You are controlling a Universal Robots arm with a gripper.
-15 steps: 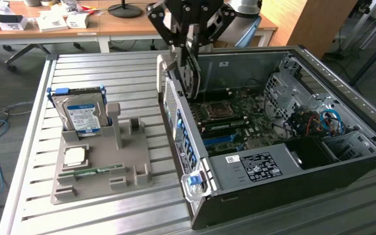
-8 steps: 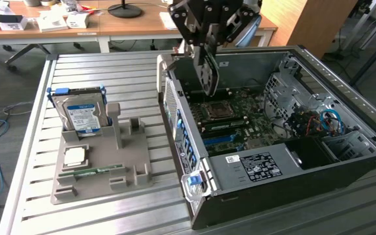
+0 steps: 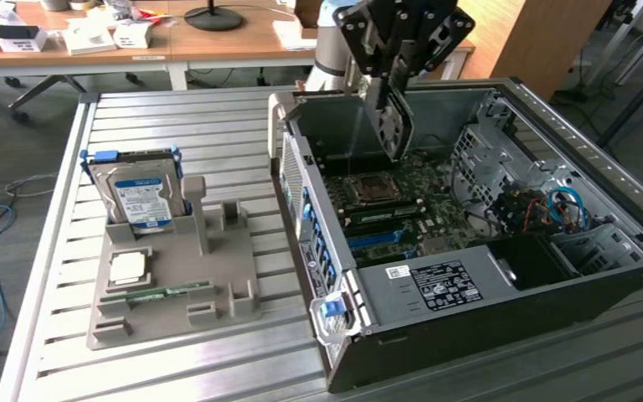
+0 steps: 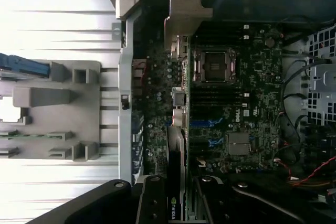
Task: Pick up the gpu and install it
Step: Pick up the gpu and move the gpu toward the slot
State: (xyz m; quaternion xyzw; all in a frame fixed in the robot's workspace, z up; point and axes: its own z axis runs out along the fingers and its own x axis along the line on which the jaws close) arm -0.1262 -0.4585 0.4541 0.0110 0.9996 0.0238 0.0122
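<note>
My gripper (image 3: pixel 395 84) has its jaws about half closed, pinching the gpu (image 3: pixel 393 126) by its two flat faces, so the card hangs upright, long side down, inside the open case (image 3: pixel 573 141). Its lower end sits well above the board (image 3: pixel 411 213), clear of the socket (image 3: pixel 374 186). In the wrist view the card runs edge-on away from my fingers (image 4: pixel 152 203), and a logo (image 4: pixel 170 209) on it reads NVIDIA. A white mark (image 4: pixel 251 113) on the board is a maker's name, DELL. The white label (image 3: pixel 447 283) on the case's black cover carries print too small to read, as does the blue and white sticker (image 3: pixel 143 203) on the drive (image 3: pixel 131 180). The drive stands on edge in the grey holder (image 3: pixel 232 276) at the exterior view's left, well apart from the case.
</note>
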